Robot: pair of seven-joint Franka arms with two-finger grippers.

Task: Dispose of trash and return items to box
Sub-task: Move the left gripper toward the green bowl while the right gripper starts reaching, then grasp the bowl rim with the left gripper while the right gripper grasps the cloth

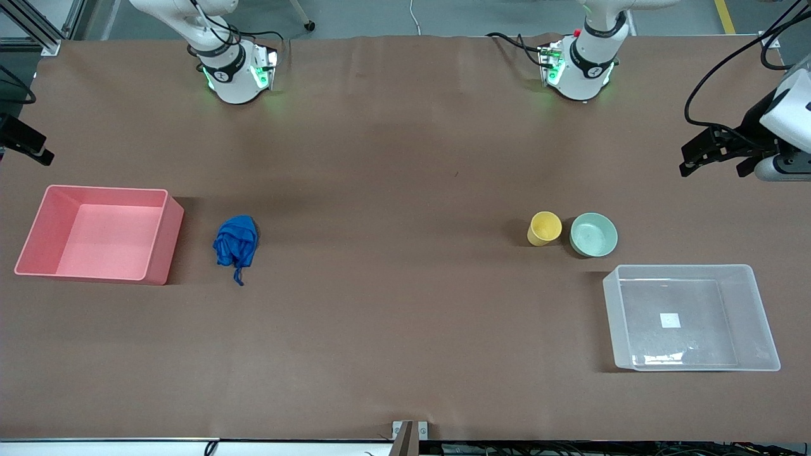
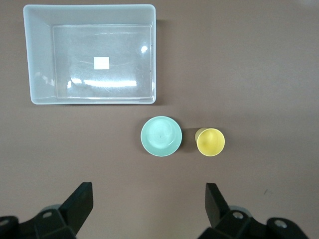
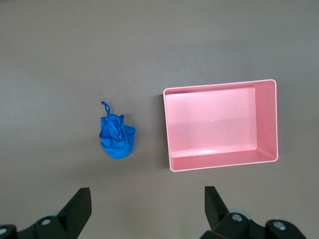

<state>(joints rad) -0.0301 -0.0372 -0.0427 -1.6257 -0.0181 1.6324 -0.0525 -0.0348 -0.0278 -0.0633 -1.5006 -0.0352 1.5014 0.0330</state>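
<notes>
The blue cloth wad (image 1: 236, 243) lies on the table beside the pink bin, its string trailing toward the front camera; it also shows in the right wrist view (image 3: 116, 136). The yellow cup (image 1: 544, 228) and the mint-green bowl (image 1: 593, 234) stand side by side, a little farther from the front camera than the clear box (image 1: 760, 316), which is empty. All three show in the left wrist view: cup (image 2: 210, 142), bowl (image 2: 161, 136), box (image 2: 40, 64). My left gripper (image 2: 148, 193) is open and empty, high over bare table at its end (image 1: 716, 164). My right gripper (image 3: 147, 195) is open and empty, high over bare table.
An empty pink bin (image 1: 38, 234) stands at the right arm's end of the table, also in the right wrist view (image 3: 269, 119). Brown table covering spans between the two groups of objects. A black part of the right gripper (image 1: 28, 144) shows at the view's edge.
</notes>
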